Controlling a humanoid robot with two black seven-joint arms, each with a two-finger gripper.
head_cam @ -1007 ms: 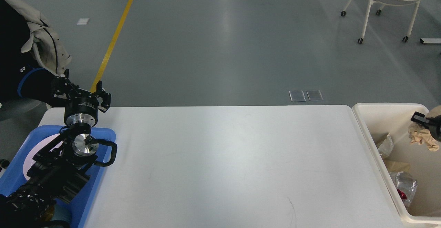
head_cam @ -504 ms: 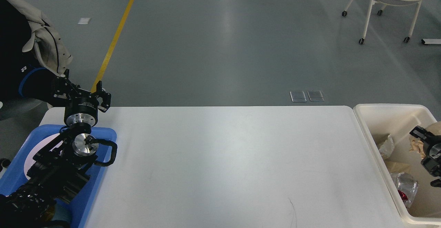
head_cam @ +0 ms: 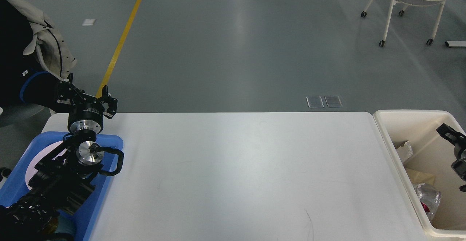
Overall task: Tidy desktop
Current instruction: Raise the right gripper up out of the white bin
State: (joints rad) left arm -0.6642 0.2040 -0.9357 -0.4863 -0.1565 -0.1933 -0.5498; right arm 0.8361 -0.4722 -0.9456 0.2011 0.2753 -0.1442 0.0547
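The smooth matte white desktop (head_cam: 233, 168) filled the middle between a blue plastic tray (head_cam: 109, 197) and cream bin (head_cam: 397, 153), left gripper (head_cam: 87, 99) had jaws apart, right gripper (head_cam: 453, 135) was cut off, jaws anyone's guess.

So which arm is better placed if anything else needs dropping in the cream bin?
Right, probably: the right gripper hangs over the cream bin, while the left gripper sits by the blue tray.
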